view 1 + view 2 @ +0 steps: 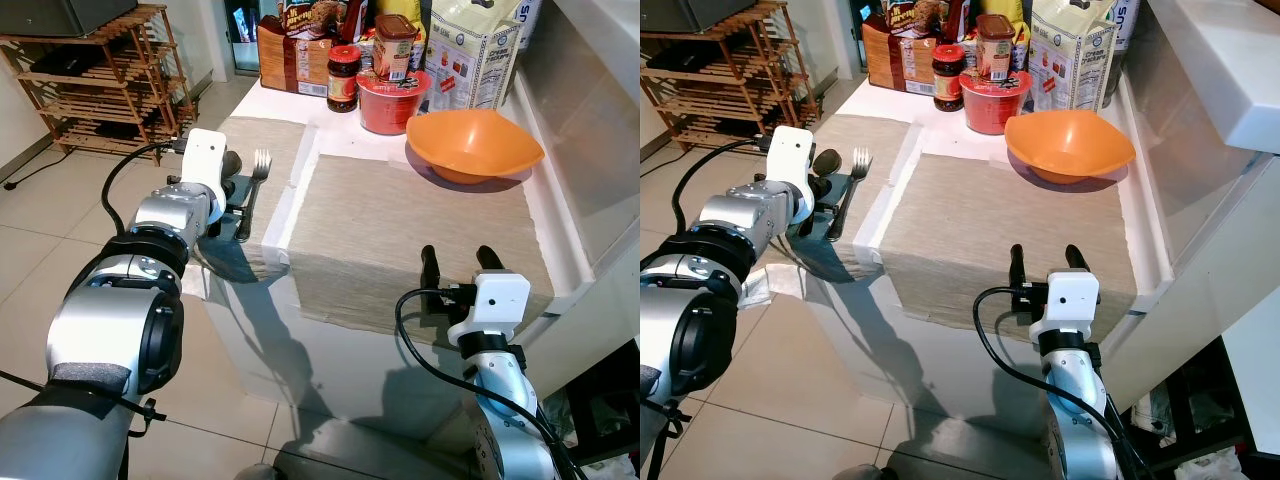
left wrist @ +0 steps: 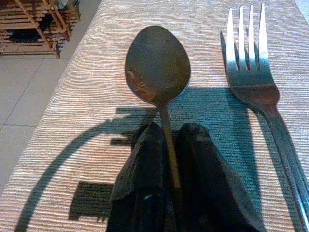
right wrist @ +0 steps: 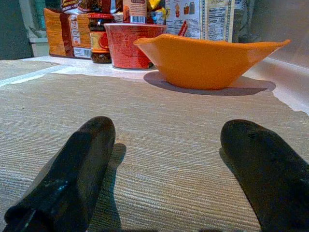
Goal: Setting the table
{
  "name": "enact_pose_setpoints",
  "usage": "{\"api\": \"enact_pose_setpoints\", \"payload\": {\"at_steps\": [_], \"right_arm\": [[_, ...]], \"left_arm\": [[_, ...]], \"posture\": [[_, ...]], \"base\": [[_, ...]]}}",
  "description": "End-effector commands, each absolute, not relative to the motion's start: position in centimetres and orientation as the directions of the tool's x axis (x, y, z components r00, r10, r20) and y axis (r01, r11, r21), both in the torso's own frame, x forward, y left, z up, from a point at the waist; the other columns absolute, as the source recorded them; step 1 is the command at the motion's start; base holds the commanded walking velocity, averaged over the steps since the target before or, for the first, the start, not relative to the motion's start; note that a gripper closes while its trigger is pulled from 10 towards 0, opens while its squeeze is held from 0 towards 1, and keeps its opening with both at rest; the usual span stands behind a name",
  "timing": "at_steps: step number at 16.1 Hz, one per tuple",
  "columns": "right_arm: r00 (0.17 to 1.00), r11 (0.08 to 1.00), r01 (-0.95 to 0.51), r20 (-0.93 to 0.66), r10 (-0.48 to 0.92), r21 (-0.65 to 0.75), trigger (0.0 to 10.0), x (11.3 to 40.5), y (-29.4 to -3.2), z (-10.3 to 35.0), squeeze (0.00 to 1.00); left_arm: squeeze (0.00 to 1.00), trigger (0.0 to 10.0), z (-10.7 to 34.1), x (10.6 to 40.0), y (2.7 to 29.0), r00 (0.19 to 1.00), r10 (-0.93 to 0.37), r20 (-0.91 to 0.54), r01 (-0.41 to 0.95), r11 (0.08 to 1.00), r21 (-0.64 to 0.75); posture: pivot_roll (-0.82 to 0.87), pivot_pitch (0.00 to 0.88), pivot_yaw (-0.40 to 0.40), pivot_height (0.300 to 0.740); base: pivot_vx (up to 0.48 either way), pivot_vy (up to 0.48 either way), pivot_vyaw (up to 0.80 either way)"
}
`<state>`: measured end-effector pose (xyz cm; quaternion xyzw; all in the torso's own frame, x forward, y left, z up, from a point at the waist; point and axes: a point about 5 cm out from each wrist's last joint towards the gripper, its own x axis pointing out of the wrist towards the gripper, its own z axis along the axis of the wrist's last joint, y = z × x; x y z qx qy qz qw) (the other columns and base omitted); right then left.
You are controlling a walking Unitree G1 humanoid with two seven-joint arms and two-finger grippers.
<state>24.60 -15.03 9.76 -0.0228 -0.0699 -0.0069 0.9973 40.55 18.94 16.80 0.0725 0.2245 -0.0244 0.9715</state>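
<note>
A dark metal spoon point(image 2: 157, 67) lies over the left placemat point(image 1: 275, 135), and my left gripper point(image 2: 171, 133) is shut on its handle. Just beside the spoon, a silver fork point(image 2: 251, 63) rests flat on the same mat, tines pointing away from me. My right gripper point(image 1: 458, 258) stands open over the near edge of the right placemat point(image 1: 400, 225), with nothing between its fingers point(image 3: 82, 159). An orange bowl point(image 1: 474, 143) sits at that mat's far right corner, well ahead of the right gripper.
Jars, a red noodle cup point(image 1: 392, 100) and food packets point(image 1: 475, 50) crowd the back of the white table point(image 1: 300, 190). A wooden rack point(image 1: 95, 85) stands on the tiled floor at the left. A white ledge point(image 1: 600, 120) borders the table's right side.
</note>
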Motion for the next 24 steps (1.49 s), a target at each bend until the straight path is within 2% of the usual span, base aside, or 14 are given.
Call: {"api": "enact_pose_setpoints", "payload": {"at_steps": [1,3,5,12,14,18,21,22,24], "right_arm": [[0.999,0.998,0.034,0.041,-0.032,-0.052,10.0,24.2,-15.3,8.0,0.0],[0.999,0.998,0.036,0.041,-0.034,-0.053,10.0,24.1,-15.4,8.0,0.0],[0.999,0.998,0.041,0.039,-0.038,-0.055,10.0,24.1,-15.4,8.0,0.0],[0.999,0.998,0.04,0.036,-0.039,-0.055,10.0,24.2,-15.4,7.8,0.0],[0.997,0.997,0.05,0.066,-0.046,-0.052,10.0,24.4,-15.6,8.2,0.0],[0.989,0.996,0.063,0.135,-0.055,-0.06,10.0,24.9,-15.9,9.7,0.0],[0.983,0.995,0.075,0.171,-0.063,-0.065,10.0,25.6,-16.5,10.6,0.0],[0.978,0.992,0.111,0.182,-0.098,-0.063,10.0,25.8,-17.2,10.8,0.0],[0.984,0.993,0.095,0.158,-0.084,-0.064,10.0,26.1,-17.2,10.3,0.0]], "left_arm": [[0.0,0.0,15.5,40.1,18.8,0.878,-0.019,-0.478,0.082,0.99,0.111],[0.0,0.0,15.8,40.3,18.2,0.896,-0.046,-0.441,0.093,0.992,0.085],[0.0,0.0,18.9,41.4,16.7,0.957,-0.136,-0.256,0.14,0.99,-0.003],[0.0,0.0,20.7,41.5,16.8,0.99,-0.109,-0.094,0.115,0.992,0.057],[0.0,0.0,20.9,40.6,18.0,0.995,-0.093,0.039,0.088,0.991,0.1],[0.0,0.0,20.6,39.2,18.3,0.981,-0.139,0.133,0.122,0.984,0.132],[0.0,0.0,19.8,37.7,18.1,0.971,-0.18,0.155,0.154,0.974,0.165],[0.0,0.0,19.6,36.7,18.5,0.971,-0.175,0.165,0.15,0.977,0.152],[0.0,0.0,17.9,35.3,18.1,0.974,-0.186,0.133,0.168,0.977,0.133]], "posture": [[0.02,0.0,0.071,0.74],[0.01,0.0,0.072,0.74],[0.01,0.0,0.074,0.74],[0.02,0.0,0.074,0.74],[0.02,0.0,0.075,0.74],[0.03,0.0,0.068,0.74],[0.05,0.0,0.057,0.74],[0.07,0.0,0.04,0.74],[0.08,0.0,0.022,0.74]], "base": [[0.0,0.0,0.0],[0.0,0.0,0.0],[0.0,0.0,0.0],[0.0,0.0,0.0],[0.0,0.0,0.0],[0.0,0.0,0.0],[0.0,0.0,0.0],[0.0,0.0,0.0],[0.0,0.0,0.0]]}}
